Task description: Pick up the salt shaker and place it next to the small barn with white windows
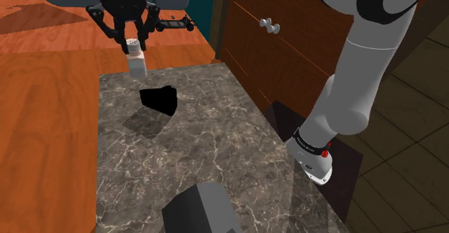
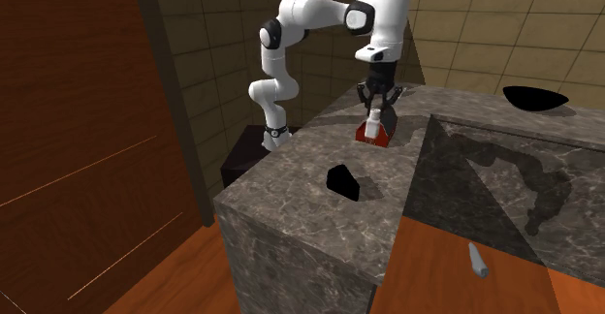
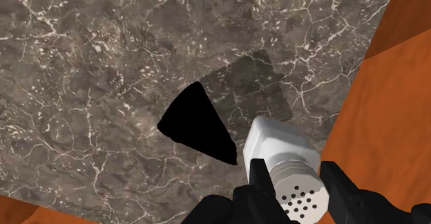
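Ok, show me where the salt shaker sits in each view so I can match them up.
Shoulder view: salt shaker at upper left, held in the tool, just above the black block in the picture.
Second exterior view: salt shaker right of centre, upper half, under the arm.
Wrist view: salt shaker clasped in the tool, beside the black block.
Shared landmark: the black block on the counter.

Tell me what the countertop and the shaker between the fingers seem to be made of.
The countertop looks like smooth stone, marble-like: dark grey-brown with thin white veins. The shaker has a plain matte white body and a ridged cap with dark holes. It could be plastic or ceramic, and the look leaves that open.
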You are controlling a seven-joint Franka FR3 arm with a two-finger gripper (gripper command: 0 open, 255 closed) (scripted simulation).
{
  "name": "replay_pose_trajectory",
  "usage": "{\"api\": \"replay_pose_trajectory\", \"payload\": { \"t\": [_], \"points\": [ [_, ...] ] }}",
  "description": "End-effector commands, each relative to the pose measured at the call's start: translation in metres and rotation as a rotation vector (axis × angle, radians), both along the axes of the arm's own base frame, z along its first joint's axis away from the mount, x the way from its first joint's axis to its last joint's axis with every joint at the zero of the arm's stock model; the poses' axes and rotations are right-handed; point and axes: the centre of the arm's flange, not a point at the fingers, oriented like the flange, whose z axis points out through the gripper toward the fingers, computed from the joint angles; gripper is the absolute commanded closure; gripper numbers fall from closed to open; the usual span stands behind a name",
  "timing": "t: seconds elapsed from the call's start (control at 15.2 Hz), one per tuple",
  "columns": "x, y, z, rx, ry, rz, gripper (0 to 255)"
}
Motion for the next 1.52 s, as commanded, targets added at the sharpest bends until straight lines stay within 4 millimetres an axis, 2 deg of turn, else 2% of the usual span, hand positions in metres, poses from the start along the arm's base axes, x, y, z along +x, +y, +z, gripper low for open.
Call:
{"api": "replay_pose_trajectory", "payload": {
  "t": [0.0,1.45],
  "points": [
    [-0.018,0.021,0.002,0.0,0.0,-0.001,255],
    [-0.223,0.226,0.002,0.0,0.0,-0.001,255]
  ]
}}
